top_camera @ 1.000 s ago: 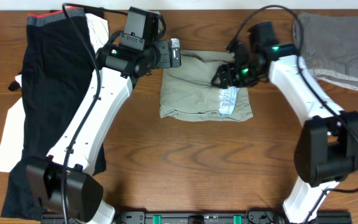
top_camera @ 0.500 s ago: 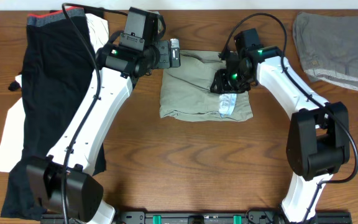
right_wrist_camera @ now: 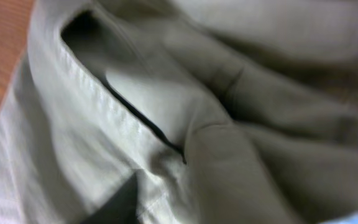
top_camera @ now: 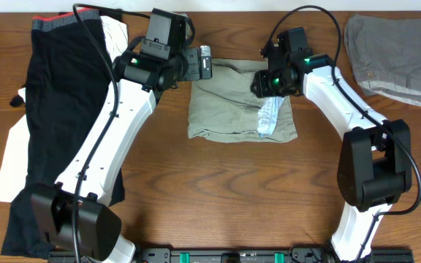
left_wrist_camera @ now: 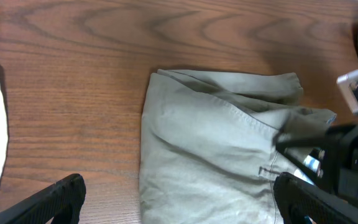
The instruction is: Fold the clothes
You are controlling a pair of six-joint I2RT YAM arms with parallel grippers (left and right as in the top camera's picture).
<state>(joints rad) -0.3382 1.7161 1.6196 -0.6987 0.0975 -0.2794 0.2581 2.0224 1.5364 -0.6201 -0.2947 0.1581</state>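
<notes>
While the khaki shorts (top_camera: 229, 98) lie as a squarish folded bundle on the table (top_camera: 196, 190), a little toward twelve o'clock from its middle, the right gripper (top_camera: 264, 84) is down on the cloth near the bundle's middle, a little toward two o'clock. Its close-up camera shows only blurred folds and a pocket opening, so I cannot tell whether its fingers are pinching cloth or merely resting on it. The left gripper (top_camera: 206, 61) hangs at the bundle's ten o'clock corner, fingers spread wide, holding nothing. A pale lining (top_camera: 270, 117) shows toward four o'clock. The risk, as I judge it: if the right fingers catch only the top layer, a pull could drag the fold open or slide the bundle across the wood, since nothing pins the far side. A grey garment (top_camera: 393, 58) at two o'clock and a dark one (top_camera: 57, 109) at nine lie well apart.
</notes>
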